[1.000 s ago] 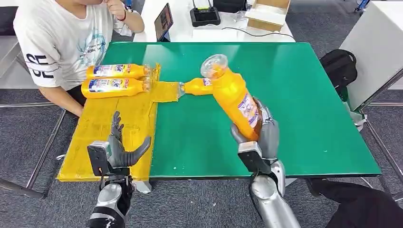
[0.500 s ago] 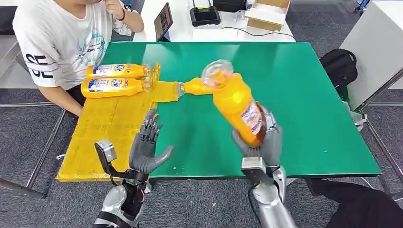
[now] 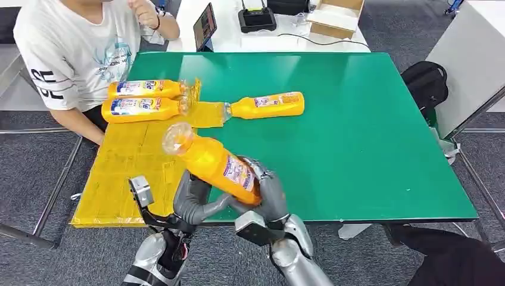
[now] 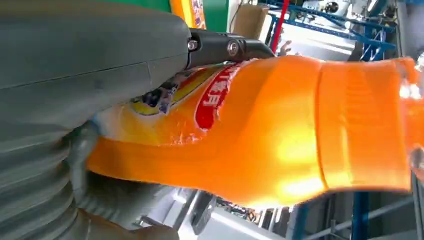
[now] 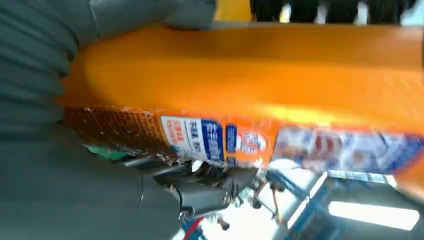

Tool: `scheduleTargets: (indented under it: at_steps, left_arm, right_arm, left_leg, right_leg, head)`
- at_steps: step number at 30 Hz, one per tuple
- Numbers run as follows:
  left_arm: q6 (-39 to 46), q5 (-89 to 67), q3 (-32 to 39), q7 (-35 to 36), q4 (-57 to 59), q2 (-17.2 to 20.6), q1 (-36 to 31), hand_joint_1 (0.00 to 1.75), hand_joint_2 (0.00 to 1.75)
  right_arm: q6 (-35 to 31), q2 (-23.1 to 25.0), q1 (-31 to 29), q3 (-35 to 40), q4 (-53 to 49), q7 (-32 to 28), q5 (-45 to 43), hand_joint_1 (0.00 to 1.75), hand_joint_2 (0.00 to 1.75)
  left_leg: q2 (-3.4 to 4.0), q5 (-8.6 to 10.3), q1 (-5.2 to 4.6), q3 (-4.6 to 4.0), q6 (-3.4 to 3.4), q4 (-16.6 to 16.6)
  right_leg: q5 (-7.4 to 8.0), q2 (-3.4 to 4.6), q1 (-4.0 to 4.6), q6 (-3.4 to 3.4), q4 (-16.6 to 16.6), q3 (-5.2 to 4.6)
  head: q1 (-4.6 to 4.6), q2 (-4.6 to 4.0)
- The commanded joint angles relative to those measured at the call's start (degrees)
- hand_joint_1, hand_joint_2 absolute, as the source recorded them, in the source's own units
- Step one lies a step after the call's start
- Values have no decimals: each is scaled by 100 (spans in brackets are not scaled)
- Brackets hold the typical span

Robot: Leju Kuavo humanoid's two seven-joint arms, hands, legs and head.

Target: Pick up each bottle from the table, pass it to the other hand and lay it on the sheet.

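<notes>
Holding the orange bottle point(image 3: 214, 164) between both my hands at the near edge of the green table point(image 3: 369, 149), I keep it tilted, its clear end aimed away toward the yellow sheet point(image 3: 128, 170), so the handover can happen in mid-air. My right hand point(image 3: 268, 190) wraps the labelled base from beneath; my left hand point(image 3: 193, 199) cups the body just beside it, thumb reaching under and touching the bottle, though I cannot tell how firmly it grips. Beyond my fingers two bottles point(image 3: 146, 99) lie side by side on the sheet's far end, and a third bottle point(image 3: 265, 106) waits on the table, its neck on the sheet's edge. A person point(image 3: 77, 47) sits beyond the sheet.
</notes>
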Motion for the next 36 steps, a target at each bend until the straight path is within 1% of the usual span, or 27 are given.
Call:
scheduleTargets:
  at_steps: [1, 2, 3, 4, 5, 6, 8, 10, 11, 13, 14, 15, 16, 17, 21, 22, 23, 24, 26, 27, 28, 30, 32, 33, 34, 35, 36]
  left_arm:
    - [28, -96, -235, 48, 359, 177, -241, 0, 175]
    - [29, -96, -234, 48, 359, 178, -240, 0, 175]
    - [33, -107, -234, 52, 364, 178, -244, 0, 175]
    - [70, -169, -246, 63, 376, 187, -256, 0, 175]
    - [85, -184, -246, 67, 383, 187, -258, 0, 175]
    - [144, -235, -257, 82, 412, 176, -267, 0, 175]
    - [203, -271, -247, 97, 473, 155, -287, 0, 175]
    - [254, -303, -231, 90, 484, 138, -296, 0, 175]
    - [263, -283, -199, 81, 488, 116, -297, 0, 175]
    - [251, -243, -165, 62, 465, 105, -288, 0, 175]
    - [248, -238, -157, 60, 448, 108, -282, 0, 175]
    - [248, -238, -157, 60, 448, 108, -282, 0, 175]
    - [248, -238, -157, 60, 448, 108, -282, 0, 175]
    - [248, -238, -157, 60, 448, 108, -282, 0, 175]
    - [213, -186, -134, 46, 434, 99, -267, 0, 175]
    - [184, -129, -103, 32, 417, 84, -252, 66, 175]
    - [175, -119, -101, 35, 412, 85, -250, 171, 175]
    - [117, -63, -88, 51, 409, 88, -241, 175, 175]
    - [-8, 72, -71, 93, 436, 75, -224, 175, 175]
    - [-95, 149, -74, 112, 444, 79, -228, 175, 175]
    - [-124, 181, -74, 118, 446, 76, -225, 175, 175]
    - [-155, 196, -80, 103, 403, 86, -221, 175, 175]
    - [-154, 202, -73, 102, 382, 85, -213, 175, 175]
    - [-162, 208, -72, 100, 375, 86, -209, 175, 175]
    - [-154, 208, -69, 100, 373, 84, -205, 175, 175]
    - [-148, 205, -64, 100, 374, 86, -206, 175, 175]
    - [-148, 205, -64, 100, 374, 86, -206, 175, 175]
  right_arm:
    - [214, 247, -414, 831, 1693, 99, 84, 175, 175]
    - [218, 253, -401, 836, 1704, 99, 82, 175, 175]
    - [268, 253, -432, 883, 1773, 99, 93, 173, 175]
    - [289, 271, -430, 909, 1820, 94, 78, 175, 175]
    - [285, 282, -416, 919, 1823, 90, 80, 175, 175]
    - [284, 295, -410, 957, 1827, 71, 89, 175, 175]
    - [283, 318, -393, 990, 1799, 65, 66, 175, 175]
    - [300, 328, -391, 1024, 1784, 76, 62, 175, 175]
    - [348, 322, -392, 1057, 1781, 92, 50, 175, 175]
    - [382, 313, -389, 1079, 1812, 126, 31, 175, 175]
    - [371, 308, -383, 1082, 1829, 122, 24, 175, 175]
    - [371, 308, -383, 1082, 1829, 122, 24, 175, 175]
    - [371, 308, -383, 1082, 1829, 122, 24, 175, 175]
    - [371, 308, -383, 1082, 1829, 122, 24, 175, 175]
    - [402, 297, -393, 1088, 1852, 124, 0, 175, 175]
    - [426, 291, -389, 1094, 1865, 126, -26, 175, 175]
    - [426, 288, -387, 1100, 1870, 124, -29, 175, 175]
    - [444, 281, -387, 1111, 1892, 116, -39, 175, 175]
    - [453, 272, -392, 1130, 1906, 111, -43, 175, 175]
    - [455, 269, -399, 1139, 1919, 118, -38, 175, 175]
    - [454, 270, -401, 1136, 1923, 120, -42, 173, 175]
    - [470, 271, -406, 1125, 1934, 126, -59, 175, 175]
    - [470, 272, -402, 1117, 1936, 131, -65, 175, 175]
    - [471, 274, -401, 1114, 1935, 129, -68, 175, 175]
    - [459, 275, -395, 1103, 1927, 129, -74, 173, 175]
    - [448, 275, -394, 1094, 1920, 131, -76, 173, 175]
    - [448, 275, -394, 1094, 1920, 131, -76, 173, 175]
  left_leg:
    - [10, -6, 2, 25, 3, -9]
    - [13, -11, 3, 43, 5, -13]
    - [11, -7, 3, 26, 4, -7]
    - [11, -10, 3, 31, 5, -7]
    - [7, -5, 1, 20, 4, -6]
    - [8, -11, 3, 36, 6, -7]
    - [-1, -12, 4, 35, 8, -6]
    - [3, -6, 3, 18, 4, -4]
    - [2, -9, 3, 28, 6, -5]
    - [-1, -5, 3, 15, 4, -4]
    - [0, -12, 3, 32, 6, -5]
    - [1, -5, 1, 14, 3, -4]
    - [-1, -9, 3, 27, 5, -6]
    - [-2, -5, 3, 15, 3, -4]
    - [-4, -8, 0, 25, 6, -5]
    - [-2, -6, 4, 17, 5, -4]
    - [-2, -11, 3, 28, 8, -4]
    - [-3, -7, 3, 19, 5, -3]
    - [-3, -11, 3, 29, 7, -4]
    - [-6, -5, 1, 17, 5, -4]
    - [-6, -11, 4, 29, 7, -3]
    - [-7, -12, 4, 32, 8, -4]
    - [-6, -5, 1, 15, 4, -3]
    - [-6, -11, 3, 30, 7, -4]
    - [-7, -6, 2, 18, 5, -4]
    - [-7, -10, 4, 28, 7, -4]
    - [-7, -6, 2, 17, 6, -3]
  right_leg:
    - [-3, 5, 5, -12, -9, 22]
    - [-7, 7, 8, -19, -14, 38]
    - [-4, 6, 6, -13, -9, 21]
    - [-6, 4, 7, -15, -9, 27]
    - [-4, 1, 4, -10, -6, 15]
    - [-9, 0, 8, -18, -9, 31]
    - [-12, -10, 8, -18, -9, 34]
    - [-6, -3, 5, -11, -6, 15]
    - [-10, -7, 7, -16, -7, 26]
    - [-6, -7, 5, -11, -5, 14]
    - [-12, -9, 7, -18, -7, 31]
    - [-5, -5, 4, -11, -5, 12]
    - [-10, -9, 6, -16, -7, 26]
    - [-7, -9, 6, -12, -5, 13]
    - [-11, -12, 4, -16, -5, 23]
    - [-7, -9, 7, -12, -7, 16]
    - [-12, -11, 7, -16, -6, 27]
    - [-9, -10, 6, -12, -6, 18]
    - [-12, -12, 7, -16, -7, 28]
    - [-9, -12, 4, -12, -5, 16]
    - [-14, -15, 8, -17, -7, 30]
    - [-15, -17, 8, -19, -7, 32]
    - [-8, -13, 4, -11, -4, 13]
    - [-14, -16, 8, -18, -7, 30]
    - [-9, -14, 5, -13, -6, 16]
    - [-13, -17, 8, -17, -7, 28]
    - [-10, -15, 5, -13, -4, 15]
  head:
    - [2, 0]
    - [0, 0]
    - [0, 0]
    - [2, 0]
    - [0, 0]
    - [-2, 0]
    - [-2, 0]
    - [0, 0]
    - [0, 0]
    - [2, 0]
    - [0, 0]
    - [2, 0]
    - [2, 0]
    - [0, 0]
    - [0, 0]
    - [2, 0]
    - [0, 0]
    - [2, 0]
    - [0, 0]
    - [2, 0]
    - [2, 0]
    - [0, 0]
    - [0, 0]
    - [0, 0]
    - [0, 0]
    - [0, 0]
    - [0, 0]
